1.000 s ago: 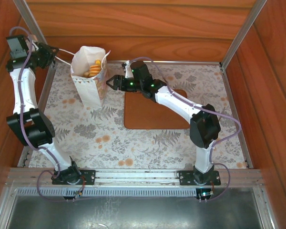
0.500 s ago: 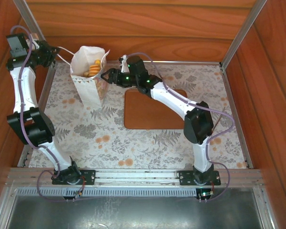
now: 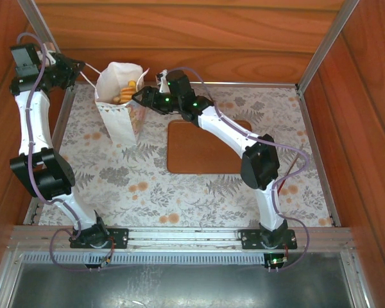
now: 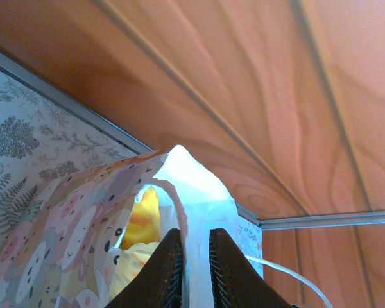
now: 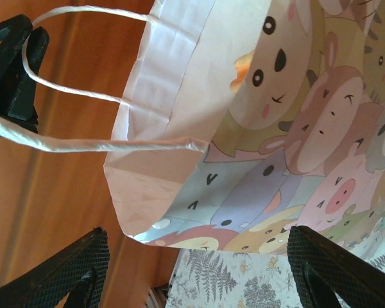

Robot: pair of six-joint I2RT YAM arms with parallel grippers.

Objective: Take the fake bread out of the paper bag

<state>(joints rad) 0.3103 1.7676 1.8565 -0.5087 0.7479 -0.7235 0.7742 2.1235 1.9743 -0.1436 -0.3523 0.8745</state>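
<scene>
The left gripper (image 3: 72,68) stands at the far left corner. Its fingers are almost together on the thin white cord handle (image 3: 86,77) of the small white paper bag with pastel printed sides (image 3: 119,119). The cord runs straight from it to the bag, so I judge it is clamped there. The left arm rises along the left wall, with the wrist bent toward the bag.

The bag stands upright on the flowered table cover (image 3: 199,192), and the glossy yellow toy bread (image 3: 125,90) lies inside, just under the open mouth.

The right gripper (image 3: 140,97) is just beside the bag's right rim with its fingers wide apart and nothing between them. Its arm reaches diagonally over the flat brown tray (image 3: 208,151), pointing left.

To do the step well, I think the left side should hold the cord tight so the mouth stays open. The right should come in from above the rim, because a push on the thin side wall could tip the bag.
</scene>
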